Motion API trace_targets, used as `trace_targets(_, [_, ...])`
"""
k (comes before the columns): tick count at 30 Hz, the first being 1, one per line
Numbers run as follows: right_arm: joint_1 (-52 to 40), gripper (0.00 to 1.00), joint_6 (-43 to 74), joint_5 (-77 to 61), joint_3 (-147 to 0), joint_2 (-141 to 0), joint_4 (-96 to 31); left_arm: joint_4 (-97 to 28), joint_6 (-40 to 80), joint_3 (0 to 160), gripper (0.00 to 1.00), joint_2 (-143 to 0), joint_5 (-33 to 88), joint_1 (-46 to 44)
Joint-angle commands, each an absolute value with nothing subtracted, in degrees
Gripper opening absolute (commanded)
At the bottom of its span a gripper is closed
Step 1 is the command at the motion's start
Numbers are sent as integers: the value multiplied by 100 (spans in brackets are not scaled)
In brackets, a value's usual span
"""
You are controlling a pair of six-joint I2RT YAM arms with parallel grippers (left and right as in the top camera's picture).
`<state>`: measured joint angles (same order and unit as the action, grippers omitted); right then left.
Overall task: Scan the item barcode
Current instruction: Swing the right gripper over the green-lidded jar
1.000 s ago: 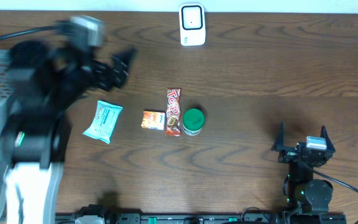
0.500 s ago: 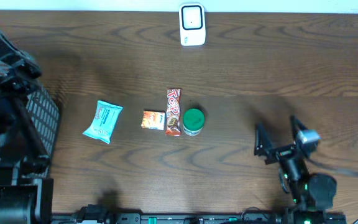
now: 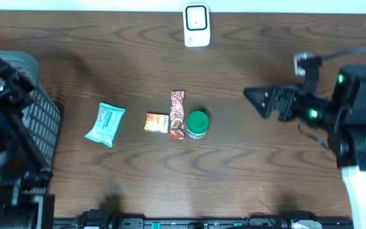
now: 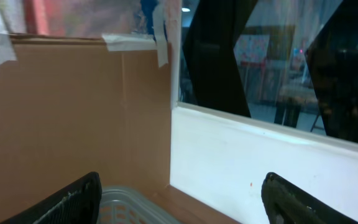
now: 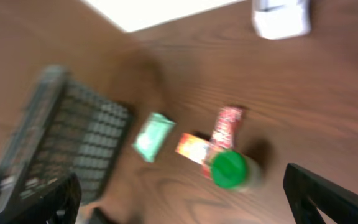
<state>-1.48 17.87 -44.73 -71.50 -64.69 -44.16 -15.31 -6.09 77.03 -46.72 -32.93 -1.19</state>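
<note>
Overhead shows the whole tabletop (image 3: 234,51): basket (image 3: 43,121) at left, right tool (image 3: 259,102) spread wide and empty, white scanner (image 3: 196,25) at the far edge. The wipes pack (image 3: 105,124), candy bar (image 3: 178,114), green-lidded jar (image 3: 197,124) and orange packet (image 3: 156,123) lie in a mid-tabletop row. Only the left wrist view shows the left tool (image 4: 179,193) wide, empty, above the basket rim.

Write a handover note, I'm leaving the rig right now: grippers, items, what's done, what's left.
Left gripper: open, empty, over the basket at the table's left end.
Right gripper: open, empty, right of the items, pointing at them.
Wipes packet, orange packet, red candy bar and green-lidded jar sit mid-table; scanner at the far edge.
Done: nothing grasped. Left: pick an item, show its barcode to the scanner.
</note>
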Motion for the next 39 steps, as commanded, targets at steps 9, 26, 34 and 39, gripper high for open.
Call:
trace_targets(9, [-1361,99,7808,-1413,-7391,-7749,-5041,-1559,-685,7511,83,-3959,-3367,-121])
trace_targets(26, [-3208,99,11120,-711,-7393,-9837,-4598,-1479,-681,7284,83,-3940,-3194,-121])
trace_targets(34, [-3457,99,11356,-1033,-7393,-10694,-4261,-1468,-683,7284,83,-3793,-3197,-121])
trace_targets(39, [-3559,78,11124,-1057,-7393,-10847,-4268,-1468,-683,7279,83,-3732,-3197,-121])
